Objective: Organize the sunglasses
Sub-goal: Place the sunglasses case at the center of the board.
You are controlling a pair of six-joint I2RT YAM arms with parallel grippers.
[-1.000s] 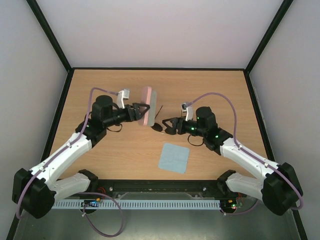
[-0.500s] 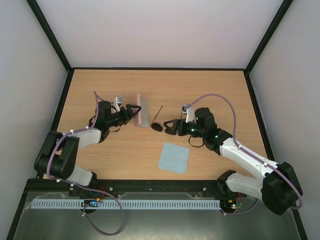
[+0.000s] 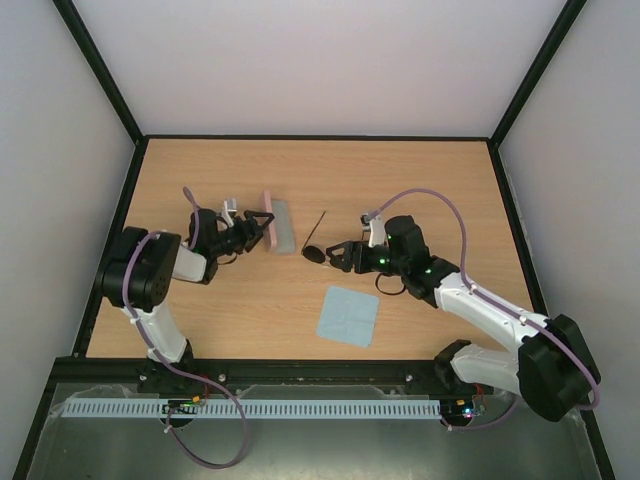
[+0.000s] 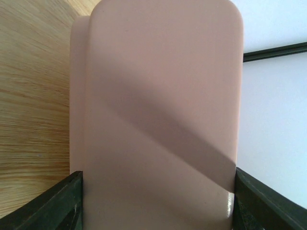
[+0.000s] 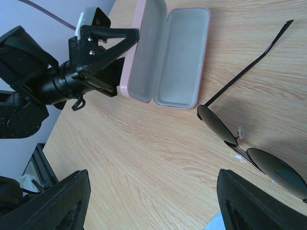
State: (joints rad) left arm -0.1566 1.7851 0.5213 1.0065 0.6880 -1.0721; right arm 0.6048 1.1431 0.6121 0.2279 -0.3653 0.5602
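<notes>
The sunglasses [image 3: 314, 251] lie unfolded on the wooden table, with two round dark lenses [image 5: 218, 122] and one thin temple arm pointing away. My right gripper [image 3: 336, 256] stands open low over the table just right of them, and the bare wood between its fingers [image 5: 57, 201] holds nothing. The pink case [image 3: 279, 228] lies open to the left and shows its grey lining [image 5: 180, 57]. My left gripper [image 3: 261, 231] is shut on the case's lid, whose pink back [image 4: 158, 110] fills the left wrist view between both fingers.
A light blue cloth [image 3: 348, 315] lies on the table in front of the sunglasses, near the right arm. The left arm is folded back close to the left wall [image 3: 60, 200]. Black frame rails edge the table.
The left arm has pulled back and folded to the left, and it has drawn the pink case leftward and down. The right gripper has edged a little closer to the sunglasses.
</notes>
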